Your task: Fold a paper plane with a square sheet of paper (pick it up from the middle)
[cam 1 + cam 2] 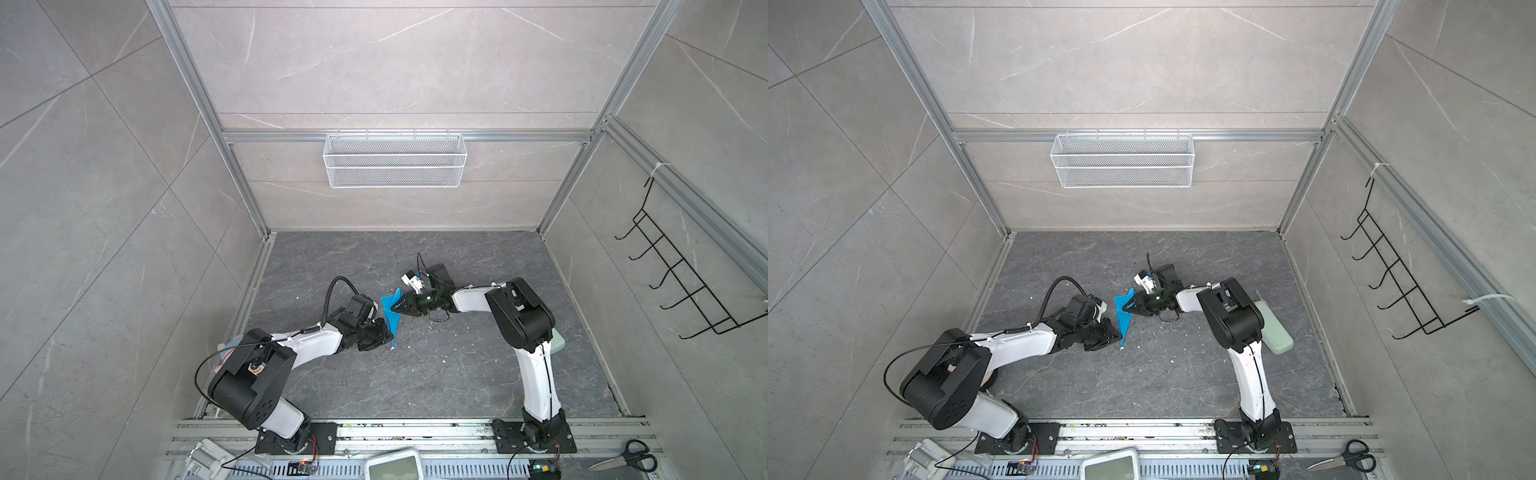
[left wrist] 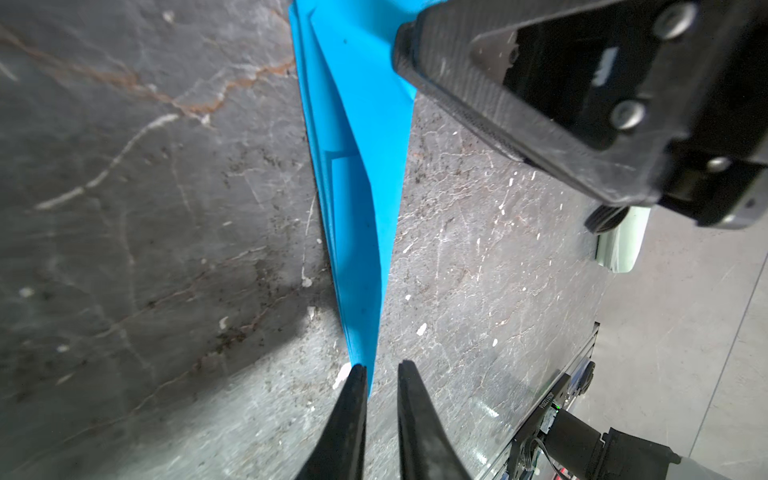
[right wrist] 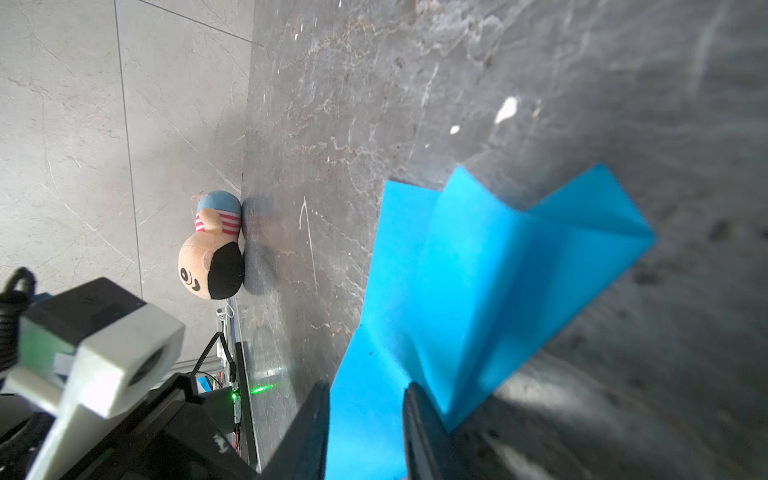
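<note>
- The paper plane (image 1: 390, 306) sits midway across the counter (image 1: 415, 382), dark grey veined stone flecked with white crumbs.
- The right pincer (image 3: 365, 390) is open at the plane's wide tail; the left pincer (image 2: 382, 370) is at its nose, fingers slightly apart.
- Beyond the plane, a white wire basket (image 1: 395, 160) hangs on the pale tiled back wall (image 1: 395, 75).

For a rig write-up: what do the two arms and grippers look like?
The left arm and right arm have white link shells and black joint housings. A thick black cable loops over the left; a thin cable runs up the right. The left gripper and right gripper have slim, black, tapering fingers.
</note>
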